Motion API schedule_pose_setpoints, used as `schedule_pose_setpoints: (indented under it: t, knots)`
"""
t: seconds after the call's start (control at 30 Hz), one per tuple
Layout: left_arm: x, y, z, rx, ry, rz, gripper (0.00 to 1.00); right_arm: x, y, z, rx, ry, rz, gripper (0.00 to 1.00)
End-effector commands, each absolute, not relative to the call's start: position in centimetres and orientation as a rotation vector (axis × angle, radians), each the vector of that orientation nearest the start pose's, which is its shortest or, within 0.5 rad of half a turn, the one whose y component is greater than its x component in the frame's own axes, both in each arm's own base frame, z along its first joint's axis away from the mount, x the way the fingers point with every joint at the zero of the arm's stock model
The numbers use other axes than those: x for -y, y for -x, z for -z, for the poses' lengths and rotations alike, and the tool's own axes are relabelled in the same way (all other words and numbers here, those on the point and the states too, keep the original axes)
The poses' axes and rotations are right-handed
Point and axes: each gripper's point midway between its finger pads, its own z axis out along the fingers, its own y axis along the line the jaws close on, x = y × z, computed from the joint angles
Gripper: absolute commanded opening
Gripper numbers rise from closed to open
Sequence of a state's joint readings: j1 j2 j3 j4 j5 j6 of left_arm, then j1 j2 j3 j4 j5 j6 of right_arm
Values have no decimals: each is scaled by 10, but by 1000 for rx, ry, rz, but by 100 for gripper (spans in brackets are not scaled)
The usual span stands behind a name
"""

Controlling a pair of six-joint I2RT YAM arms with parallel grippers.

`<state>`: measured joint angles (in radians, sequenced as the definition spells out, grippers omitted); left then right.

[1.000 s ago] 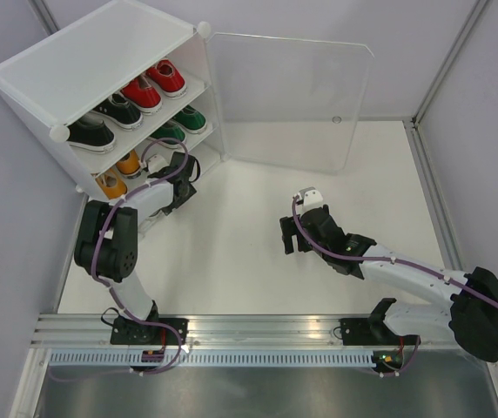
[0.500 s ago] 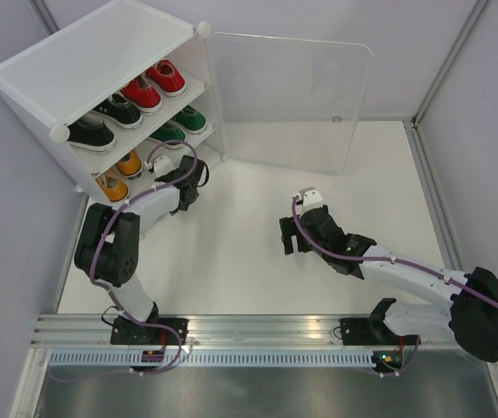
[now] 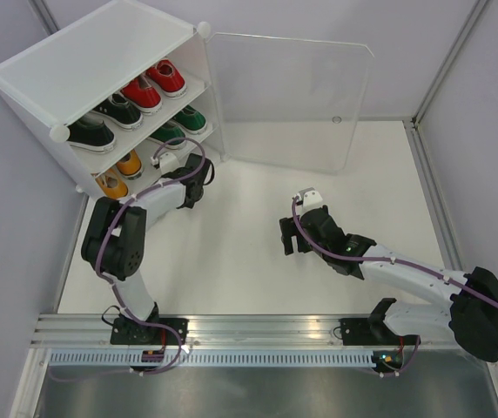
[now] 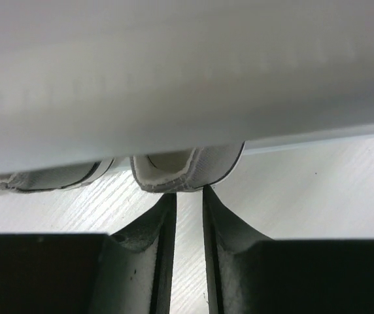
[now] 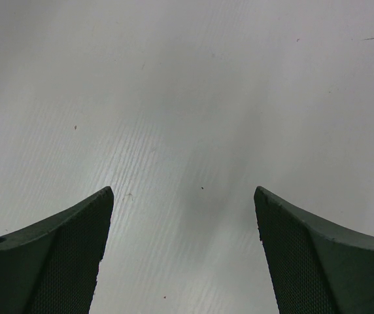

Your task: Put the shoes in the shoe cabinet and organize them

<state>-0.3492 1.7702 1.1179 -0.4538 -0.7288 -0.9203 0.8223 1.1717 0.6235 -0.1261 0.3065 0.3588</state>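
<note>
The white shoe cabinet [image 3: 92, 61] stands at the back left with its clear door [image 3: 292, 100] swung open. Red shoes [image 3: 153, 85] and black shoes [image 3: 105, 117] sit on the top tier, green shoes [image 3: 184, 122] on the middle tier, and orange shoes [image 3: 118, 174] below. My left gripper [image 3: 195, 171] is at the cabinet's lower right front. In the left wrist view it [image 4: 188, 193] is shut to a narrow gap and empty, its tips right at the heel of a grey shoe [image 4: 187, 169] under a shelf edge; a second grey shoe [image 4: 43, 178] lies to the left. My right gripper [image 3: 291, 237] is open and empty over the table [image 5: 187, 118].
The open door stands along the back of the table. Grey walls close the left side, the back and the right side. The arm bases sit on a rail [image 3: 258, 335] at the near edge.
My left gripper has moved right and slightly back along the cabinet's lower front. The right arm has not moved.
</note>
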Motion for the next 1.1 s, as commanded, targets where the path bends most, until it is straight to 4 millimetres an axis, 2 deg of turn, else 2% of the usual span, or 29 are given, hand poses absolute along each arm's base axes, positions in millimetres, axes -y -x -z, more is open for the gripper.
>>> schedule_pose_setpoints:
  t: [0.0, 0.33, 0.4, 0.47, 0.5, 0.53, 0.57, 0.7, 0.77, 0.83, 0.87, 0.9, 0.97, 1.07]
  knots:
    - [31, -415, -66, -2107, 844, -440, 25, -216, -253, -102, -2168, 347, -339, 91]
    - [26, -423, -81, -2067, 851, -429, 25, -218, -253, -100, -2173, 352, -341, 91]
    - [27, -421, -81, -2076, 848, -420, 28, -217, -253, -101, -2172, 353, -341, 91]
    - [35, -414, -77, -2112, 839, -381, 35, -217, -252, -102, -2170, 351, -341, 91]
    - [39, -411, -82, -2109, 832, -360, 39, -217, -252, -104, -2167, 353, -343, 91]
    - [49, -404, -80, -2126, 808, -346, 42, -217, -252, -106, -2162, 350, -346, 91]
    - [53, -394, -80, -2154, 792, -361, 48, -217, -252, -106, -2162, 352, -346, 91]
    - [66, -359, -91, -2208, 778, -380, 55, -217, -252, -107, -2156, 349, -353, 91]
    - [67, -348, -105, -2196, 786, -355, 55, -217, -251, -109, -2152, 350, -358, 91]
    - [60, -333, -114, -2206, 790, -377, 52, -217, -251, -112, -2146, 343, -366, 91]
    - [54, -329, -127, -2176, 794, -372, 50, -217, -251, -112, -2144, 343, -367, 91]
    - [49, -324, -133, -2168, 793, -392, 49, -217, -250, -112, -2141, 345, -369, 91]
    - [37, -319, -152, -2107, 789, -411, 49, -217, -250, -113, -2140, 344, -375, 91]
    - [24, -317, -170, -2061, 769, -445, 49, -218, -249, -113, -2140, 345, -388, 91]
